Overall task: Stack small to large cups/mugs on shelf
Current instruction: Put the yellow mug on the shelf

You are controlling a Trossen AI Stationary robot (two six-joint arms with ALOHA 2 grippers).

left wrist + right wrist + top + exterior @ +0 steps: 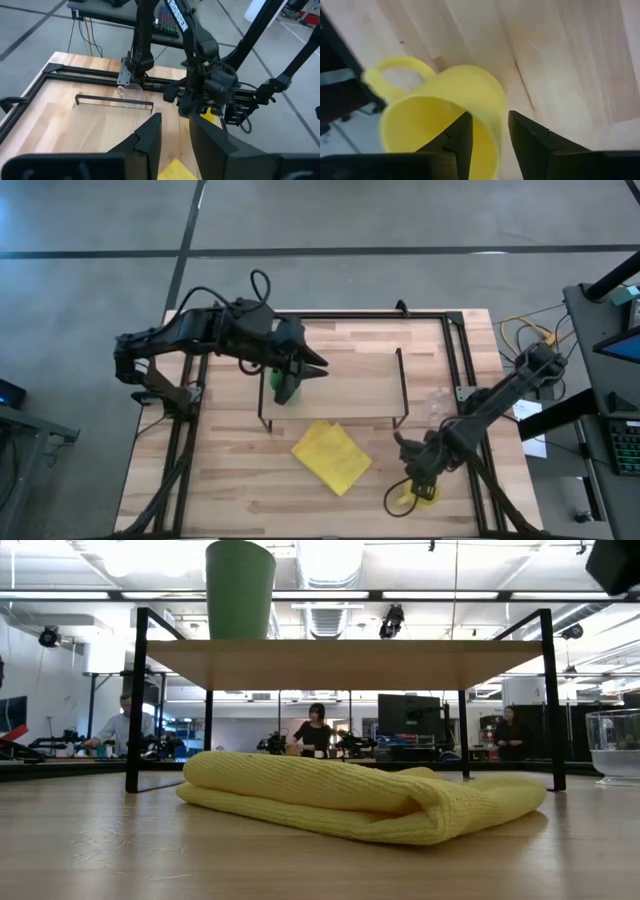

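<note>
The green cup (286, 386) stands upright on the left end of the shelf's wood top (350, 385); it also shows in the low view (240, 590). My left gripper (316, 364) is open and empty above the shelf, just beside the cup; its gripper also shows in the left wrist view (175, 137). The clear glass cup (440, 400) stands on the table by the shelf's right legs. My right gripper (418, 482) is closing on the yellow mug (445, 115) near the table's front right. My right gripper is astride the yellow mug's rim wall (492, 125), not yet holding it, on the side away from the handle (395, 75). One finger (455, 137) is inside the mug and one (532, 140) outside. The fingers come from above, slanting. Whether the mug is off the table, I cannot tell.
A folded yellow cloth (331, 455) lies on the table in front of the shelf, between the two arms. The shelf's thin black wire legs (135, 700) stand at its ends. Black rails (460, 360) run along the table's sides. People sit in the room behind.
</note>
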